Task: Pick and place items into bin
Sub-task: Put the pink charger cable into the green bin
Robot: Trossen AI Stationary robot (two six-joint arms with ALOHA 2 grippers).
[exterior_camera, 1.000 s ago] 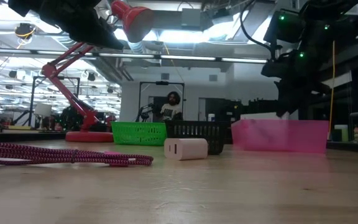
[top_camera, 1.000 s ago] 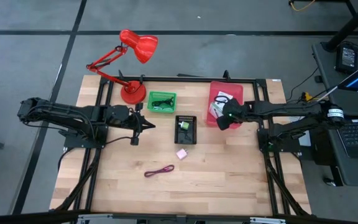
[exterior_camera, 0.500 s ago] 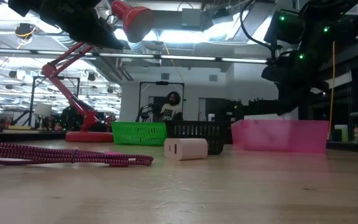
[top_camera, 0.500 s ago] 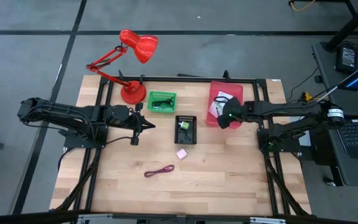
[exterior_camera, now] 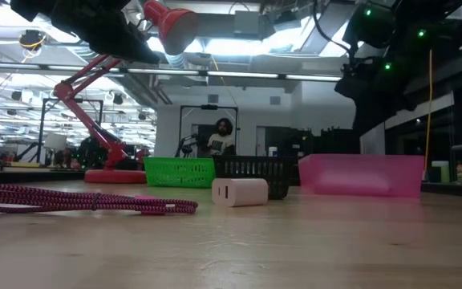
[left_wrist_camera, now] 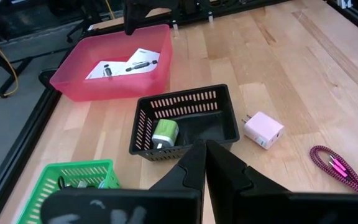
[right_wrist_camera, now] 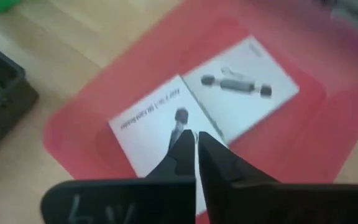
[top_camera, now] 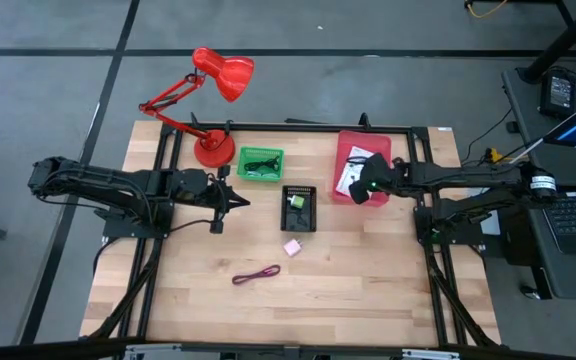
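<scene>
i count two white printed packets (right_wrist_camera: 185, 118) already lying in the pink bin (top_camera: 352, 148). the pink cube (top_camera: 292, 247) and maroon cord (top_camera: 256, 274) lie on the bench, well apart from that bin. my right end effector (right_wrist_camera: 196, 148) hangs clenched and empty above the packets; the left end effector (left_wrist_camera: 204, 163) waits clenched.

Print in view, none of it firmly readable

Inside the pink bin (right_wrist_camera: 334, 130) lie two white packets. The nearer packet (right_wrist_camera: 148, 127) carries one line of small dark print along its edge beside a product drawing, its letters too blurred to make out. The farther packet (right_wrist_camera: 244, 81), touching it, shows a drawing and a small bit of dark print. Pale handwritten marks stand on the dark housing of the right gripper (right_wrist_camera: 196, 138) over the bin, and fainter ones on the left gripper (left_wrist_camera: 202, 144), well apart from the bin. Neither can be read.
</scene>
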